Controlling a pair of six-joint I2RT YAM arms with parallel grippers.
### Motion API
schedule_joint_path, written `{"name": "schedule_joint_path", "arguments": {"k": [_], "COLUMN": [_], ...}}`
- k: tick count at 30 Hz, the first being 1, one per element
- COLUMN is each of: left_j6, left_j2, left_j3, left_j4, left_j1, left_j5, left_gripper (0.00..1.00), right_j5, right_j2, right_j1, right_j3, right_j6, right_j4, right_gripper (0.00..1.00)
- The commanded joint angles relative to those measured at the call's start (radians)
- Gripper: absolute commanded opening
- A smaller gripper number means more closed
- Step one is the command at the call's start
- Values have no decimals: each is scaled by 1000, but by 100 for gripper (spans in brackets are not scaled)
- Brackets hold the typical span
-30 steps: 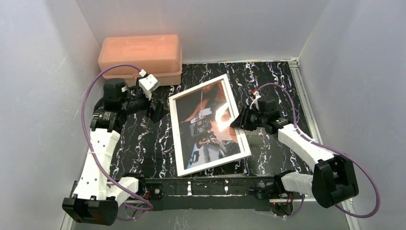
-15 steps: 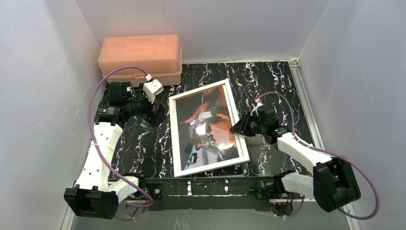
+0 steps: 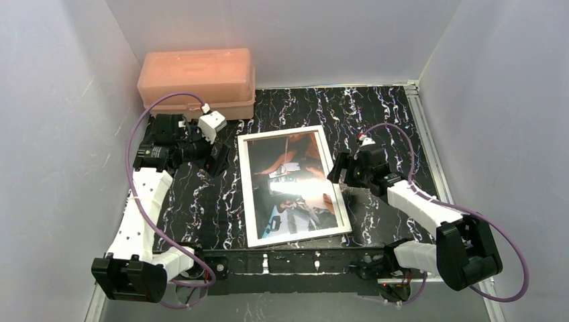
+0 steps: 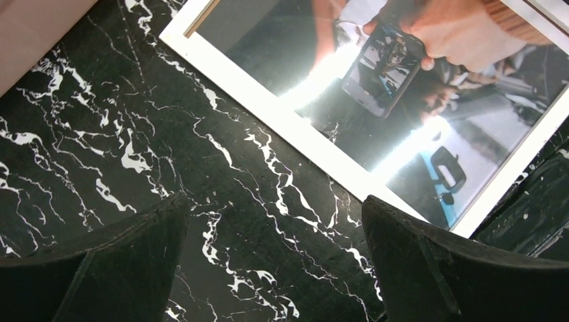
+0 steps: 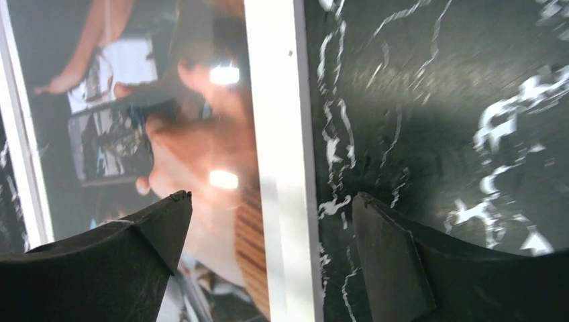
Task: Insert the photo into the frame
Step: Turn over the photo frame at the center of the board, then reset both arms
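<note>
Lying flat on the black marble table [image 3: 201, 201], the white frame [image 3: 244, 191] had the photo [image 3: 292, 181] inside, under glass. L gripper [image 3: 218, 159] hung wide open beside its left edge, holding nothing; R gripper [image 3: 335, 176] gaped open over the right edge, also empty.

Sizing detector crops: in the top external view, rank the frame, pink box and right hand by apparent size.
1. frame
2. pink box: somewhat smaller, though it sits farther from the camera
3. right hand: clearly smallest
</note>
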Motion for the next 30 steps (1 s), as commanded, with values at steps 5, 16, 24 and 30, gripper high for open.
{"name": "schedule_joint_path", "arguments": {"k": [5,16,24,30], "left_j6": [-202,-384,-535,-598], "left_j2": [69,169,205,287], "left_j3": [-98,-489,-669,-727], "left_j4": [200,833,1218,1441], "left_j1": [77,252,254,253], "left_j5": [-124,-145,-217,-218], "left_gripper": [99,99,99,98], "right_j5": [433,1051,984,914], "right_j2": [-8,80,176,252], "right_j1": [-29,-37,-83,-155], "right_j3": [175,-149,-225,-222], "right_j6": [-92,-390,-448,-453], "right_j4": [-71,594,836,951], "right_gripper": [99,99,99,99]}}
